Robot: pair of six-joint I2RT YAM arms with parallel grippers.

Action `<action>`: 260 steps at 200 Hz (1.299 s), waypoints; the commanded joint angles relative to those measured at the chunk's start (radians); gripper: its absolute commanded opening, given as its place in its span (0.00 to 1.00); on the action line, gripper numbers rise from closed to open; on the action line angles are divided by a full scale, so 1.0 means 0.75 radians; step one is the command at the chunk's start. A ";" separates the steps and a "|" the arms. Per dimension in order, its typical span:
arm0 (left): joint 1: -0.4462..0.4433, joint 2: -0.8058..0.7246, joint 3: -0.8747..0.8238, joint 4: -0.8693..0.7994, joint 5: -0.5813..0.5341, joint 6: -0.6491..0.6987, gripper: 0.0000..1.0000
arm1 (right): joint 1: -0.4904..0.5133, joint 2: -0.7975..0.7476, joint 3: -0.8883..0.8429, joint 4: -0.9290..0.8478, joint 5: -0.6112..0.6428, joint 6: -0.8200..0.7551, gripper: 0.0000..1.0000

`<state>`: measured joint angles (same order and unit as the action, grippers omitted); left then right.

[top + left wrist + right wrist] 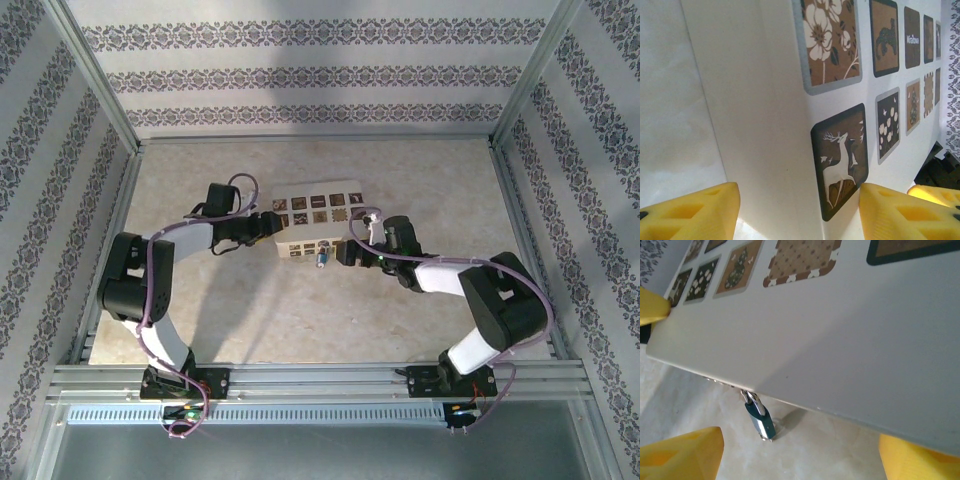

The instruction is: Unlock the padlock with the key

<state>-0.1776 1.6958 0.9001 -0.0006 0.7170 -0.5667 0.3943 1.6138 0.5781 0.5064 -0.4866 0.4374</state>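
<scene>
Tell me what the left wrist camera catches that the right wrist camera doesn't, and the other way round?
Left wrist, not right wrist: a brown square with white writing on the cream block.
Right wrist, not left wrist: a small blue and silver piece hanging at the block's lower edge.
Both: the block's pictured squares, and each pincer's own yellow fingers at the bottom of the picture, left pincer and right pincer, with the block close in front.

Patterned striped walls (300,75) around beige marbled tabletop (300,320)
</scene>
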 commanded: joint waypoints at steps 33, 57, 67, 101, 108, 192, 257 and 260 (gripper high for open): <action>-0.036 -0.081 -0.152 -0.016 -0.104 -0.085 0.63 | 0.031 -0.082 -0.049 0.072 -0.005 0.035 0.79; -0.037 -0.101 -0.185 0.014 -0.109 -0.110 0.63 | 0.122 -0.132 -0.122 0.097 0.067 0.069 0.76; -0.038 -0.105 -0.195 0.024 -0.109 -0.116 0.62 | 0.162 -0.126 -0.150 0.140 0.096 0.090 0.75; -0.041 -0.109 -0.211 0.040 -0.111 -0.119 0.62 | 0.247 -0.006 -0.171 0.327 0.158 0.152 0.67; -0.041 -0.109 -0.212 0.041 -0.111 -0.120 0.62 | 0.264 0.020 -0.165 0.360 0.191 0.157 0.67; -0.042 -0.120 -0.207 0.047 -0.111 -0.127 0.62 | 0.282 0.274 -0.055 0.487 0.235 0.209 0.52; -0.042 -0.121 -0.200 0.034 -0.121 -0.124 0.62 | 0.281 0.309 -0.057 0.492 0.221 0.209 0.39; -0.041 -0.122 -0.200 0.034 -0.121 -0.124 0.62 | 0.282 0.310 -0.056 0.494 0.220 0.210 0.39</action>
<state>-0.1951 1.6070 0.7742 0.0975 0.6731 -0.6632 0.6003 1.8160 0.5228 0.8684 -0.3168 0.5804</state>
